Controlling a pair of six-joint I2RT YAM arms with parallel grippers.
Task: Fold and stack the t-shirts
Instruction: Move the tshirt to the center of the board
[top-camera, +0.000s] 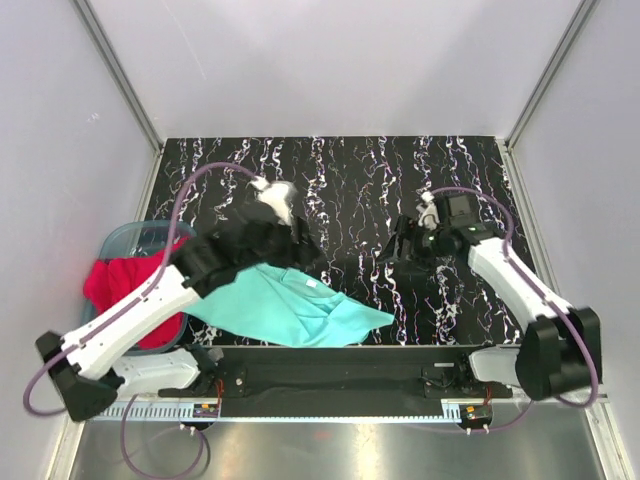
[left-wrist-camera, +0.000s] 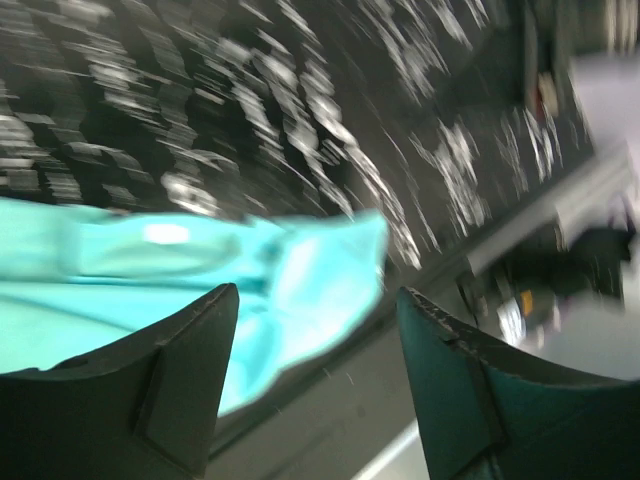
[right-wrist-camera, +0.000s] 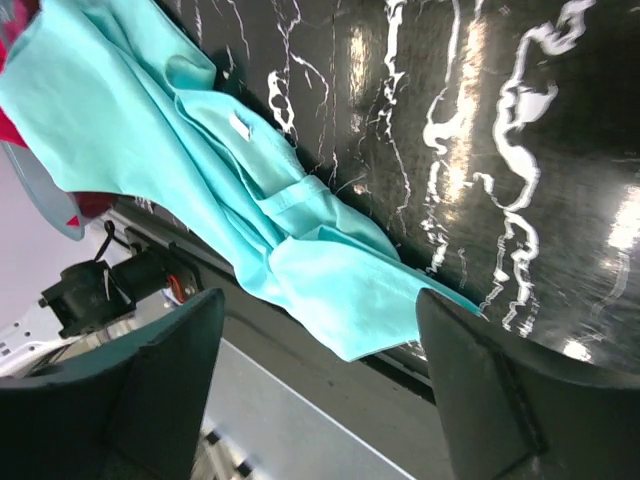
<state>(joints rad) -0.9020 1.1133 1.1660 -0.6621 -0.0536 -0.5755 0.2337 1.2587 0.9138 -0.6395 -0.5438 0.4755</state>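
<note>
Along the near edge of the black, white-veined table (top-camera: 400, 170), left of its middle, lies the mint-green t-shirt (top-camera: 300, 312). It is rumpled and unfolded, with its collar turned up towards the far side and one corner reaching out towards the middle of the near edge. From the right wrist view, its lower folds hang slightly over that edge. The red t-shirt (top-camera: 125, 285) sits bunched in the blue-grey tub (top-camera: 130, 233) at the left edge of the table, spilling over the rim, and the green shirt's left end touches it.

The left gripper (left-wrist-camera: 317, 290) hangs above the green shirt with its two fingers wide apart. Nothing is between them, and the cloth lies loose below. That view is blurred, so how near the fingers are to the cloth cannot be told.

The right gripper (right-wrist-camera: 320, 294) is over bare table towards the right side, well apart from both shirts. It is pointed back at the green one, its fingers spread wide and gripping nothing.
</note>
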